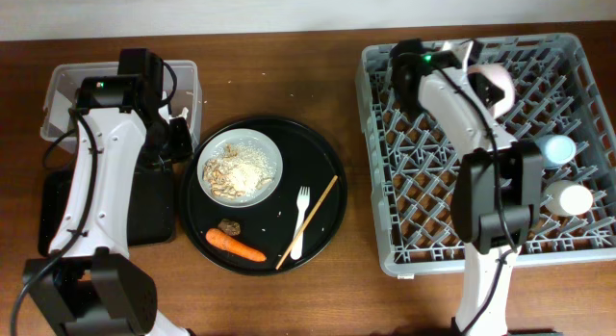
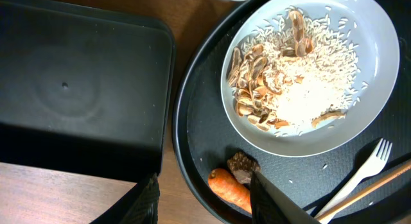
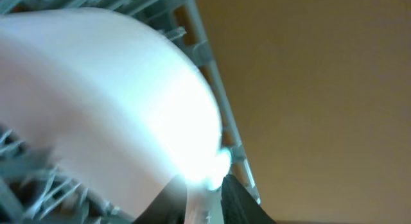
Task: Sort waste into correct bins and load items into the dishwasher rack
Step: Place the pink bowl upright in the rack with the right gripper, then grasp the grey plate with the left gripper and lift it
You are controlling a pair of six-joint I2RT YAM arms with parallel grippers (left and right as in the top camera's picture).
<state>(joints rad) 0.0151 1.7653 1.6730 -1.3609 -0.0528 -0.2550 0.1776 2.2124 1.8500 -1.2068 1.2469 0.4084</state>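
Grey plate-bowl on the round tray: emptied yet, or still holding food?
Still holding food: beige crumbly scraps cover much of the grey plate-bowl, which sits on the round black tray.

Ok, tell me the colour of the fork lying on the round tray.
The fork is white, clearest in the overhead view.

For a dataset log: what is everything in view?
tub: 1, clear, far left
flat tray: 1, black, near tub
round tray: 1, black, centre
plate: 1, grey, round tray
scraps: 1 heap, beige, in plate
carrot: 1, orange, round tray
lump: 1, brown, by carrot
fork: 1, white, round tray
chopstick: 1, wooden, beside fork
rack: 1, grey, right
bowl: 1, pink, at rack
blue cup: 1, blue, rack
white cup: 1, white, rack
left claw: 1, black, open, round tray's edge
right claw: 1, black, shut on bowl
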